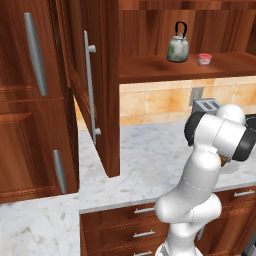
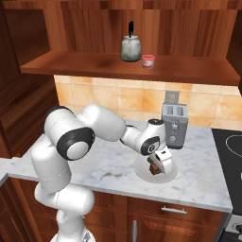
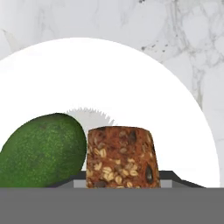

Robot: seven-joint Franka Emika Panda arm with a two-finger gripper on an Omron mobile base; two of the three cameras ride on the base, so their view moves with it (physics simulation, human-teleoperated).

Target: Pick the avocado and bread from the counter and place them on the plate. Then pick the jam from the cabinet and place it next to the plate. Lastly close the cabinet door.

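In the hand view the brown seeded bread (image 3: 120, 157) stands upright between my gripper's (image 3: 120, 181) dark tips, low over the white plate (image 3: 109, 74). The dark-green avocado (image 3: 41, 151) lies on the plate, touching the bread's left side. From the right base view my gripper (image 2: 157, 166) hangs over the plate (image 2: 142, 174) on the marble counter (image 2: 104, 165), shut on the bread (image 2: 152, 168). The small red jam (image 1: 204, 59) (image 2: 148, 61) sits on the open cabinet's shelf. The cabinet door (image 1: 95, 85) stands swung open at the left.
A grey-green kettle (image 2: 131, 47) stands left of the jam on the shelf. A silver toaster (image 2: 174, 125) stands just behind the plate against the tiled wall. A dark stove top (image 2: 231, 151) lies at the counter's right end.
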